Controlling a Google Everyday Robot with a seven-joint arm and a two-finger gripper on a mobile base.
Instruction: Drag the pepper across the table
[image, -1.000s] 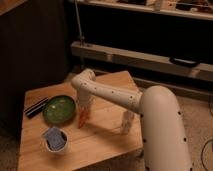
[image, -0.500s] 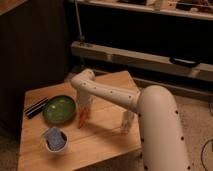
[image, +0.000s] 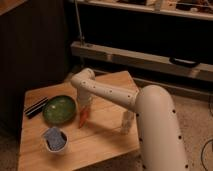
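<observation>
Camera view: the red fingers of my gripper are just over the table (image: 107, 136) beside the green bowl (image: 59, 111); my arm reaches across, wrist pointing down; grip I cannot tell

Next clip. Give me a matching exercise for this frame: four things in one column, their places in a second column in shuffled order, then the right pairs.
Things
1. white cup
2. green bowl
3. white shaker
4. gripper

Places
A. on the left part of the table, next to the dark sticks
B. over the bare table, at the end of the arm
C. on the table just in front of the bowl
D. near the table's right edge, beside the thick white part of the arm

Pairs: 1-C, 2-A, 3-D, 4-B
</observation>
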